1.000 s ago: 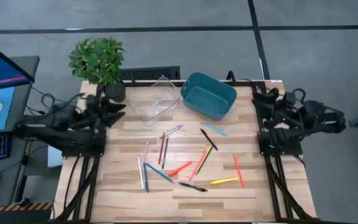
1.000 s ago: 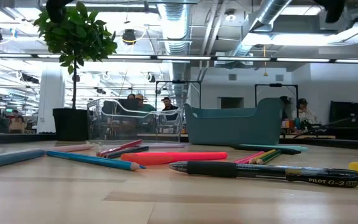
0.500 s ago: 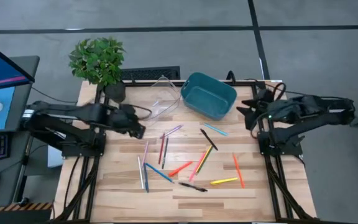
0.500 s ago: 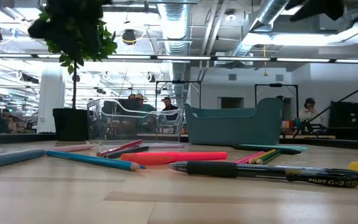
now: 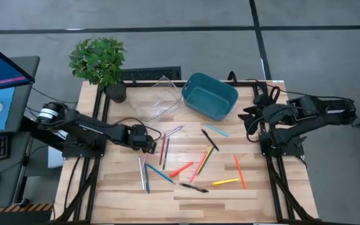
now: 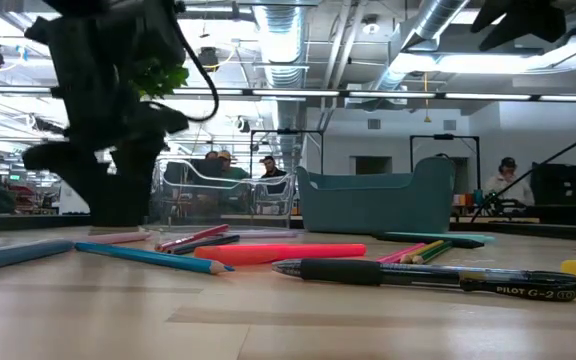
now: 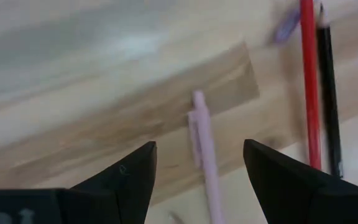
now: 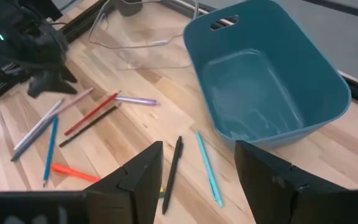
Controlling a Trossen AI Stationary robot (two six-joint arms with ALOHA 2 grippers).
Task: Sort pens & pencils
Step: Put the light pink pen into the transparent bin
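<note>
Several pens and pencils lie scattered flat on the wooden table (image 5: 186,156). Among them are a pink pen (image 5: 147,150), a red pencil (image 5: 162,150), a dark pencil (image 5: 166,152), an orange marker (image 5: 181,169) and a black pen (image 6: 418,273). My left gripper (image 5: 152,140) hovers open over the far end of the pink pen (image 7: 201,143); its fingers stand on either side without touching. The red pencil (image 7: 309,81) and dark pencil (image 7: 328,93) lie just beside them. My right gripper (image 5: 247,117) is open in the air near the table's right edge, beside the teal bin (image 8: 266,74).
A teal bin (image 5: 209,95) and a clear container (image 5: 158,99) stand at the table's far side, with a potted plant (image 5: 100,62) at the far left corner. A monitor and a keyboard sit left of the table. People show in the room behind.
My left arm has swung out from the table's left edge toward the right and near side and come down over the pink pen. My right arm has unfolded from its rest at the right edge and reached toward the teal bin. No pen has moved.
</note>
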